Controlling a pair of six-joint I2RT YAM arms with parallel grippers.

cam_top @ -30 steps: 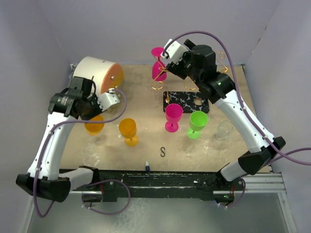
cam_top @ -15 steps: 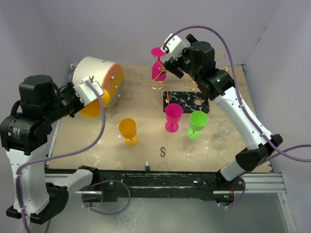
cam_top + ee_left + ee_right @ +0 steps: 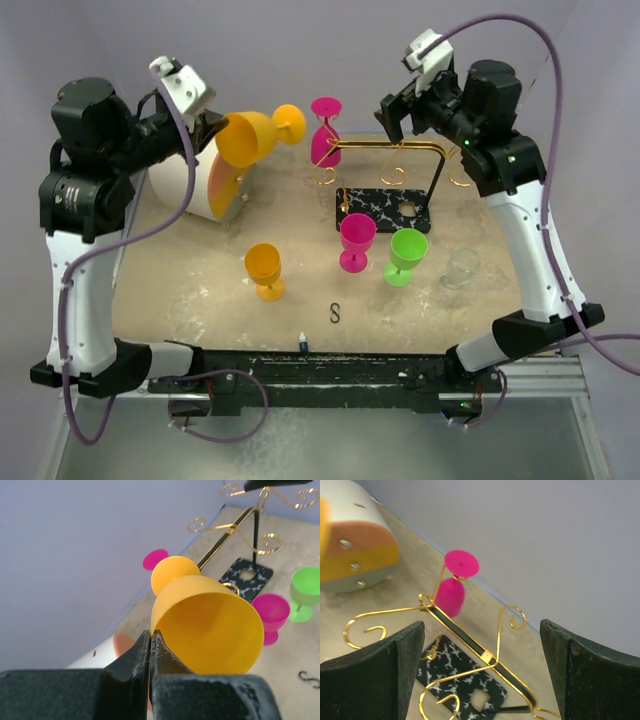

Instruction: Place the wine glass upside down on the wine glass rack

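My left gripper (image 3: 222, 128) is shut on the rim of an orange wine glass (image 3: 248, 138) and holds it high, tipped on its side, foot toward the rack. In the left wrist view its fingertips (image 3: 150, 636) pinch the orange glass's (image 3: 210, 625) rim. The gold wire rack (image 3: 390, 148) stands on its black marbled base (image 3: 383, 208). A pink glass (image 3: 325, 138) hangs upside down at the rack's left end. My right gripper (image 3: 398, 118) is open and empty above the rack; its wrist view looks down on the wire (image 3: 485, 655) and the hung pink glass (image 3: 452, 595).
Upright on the table stand an orange glass (image 3: 264, 270), a pink one (image 3: 357, 240), a green one (image 3: 407, 255) and a clear one (image 3: 462, 268). A white and orange cylinder (image 3: 195, 190) lies back left. A small S hook (image 3: 335, 313) lies near the front.
My left arm has lifted the orange glass up and to the right toward the rack, tipping it sideways. My right gripper has drawn back right from the hung pink glass.
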